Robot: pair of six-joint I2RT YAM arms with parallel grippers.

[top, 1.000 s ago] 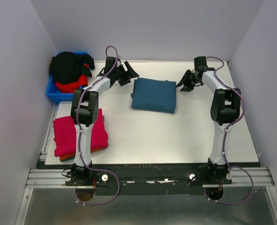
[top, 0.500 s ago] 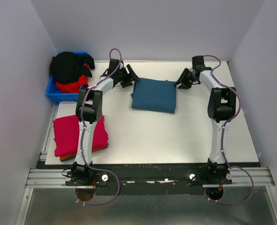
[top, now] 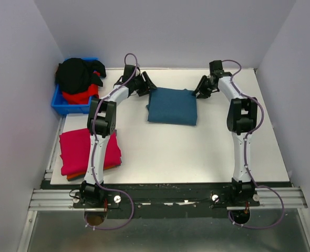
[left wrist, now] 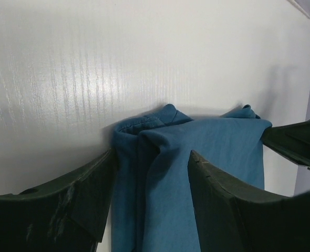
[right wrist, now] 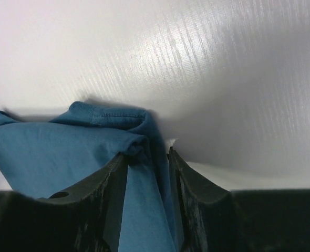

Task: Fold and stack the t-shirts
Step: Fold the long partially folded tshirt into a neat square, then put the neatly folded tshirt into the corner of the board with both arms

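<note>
Your left jaws stand spread, straddling the far left corner of the teal-blue t-shirt (top: 172, 106), its bunched hem lying loose between them. Your right jaws sit at the far right corner, their gap narrow and filled with cloth; you cannot tell whether they press it. The shirt lies folded on the table (top: 186, 152) between the 2 pairs of jaws. The crimson-pink t-shirt (top: 86, 149) lies folded well apart from the left jaws.
</note>
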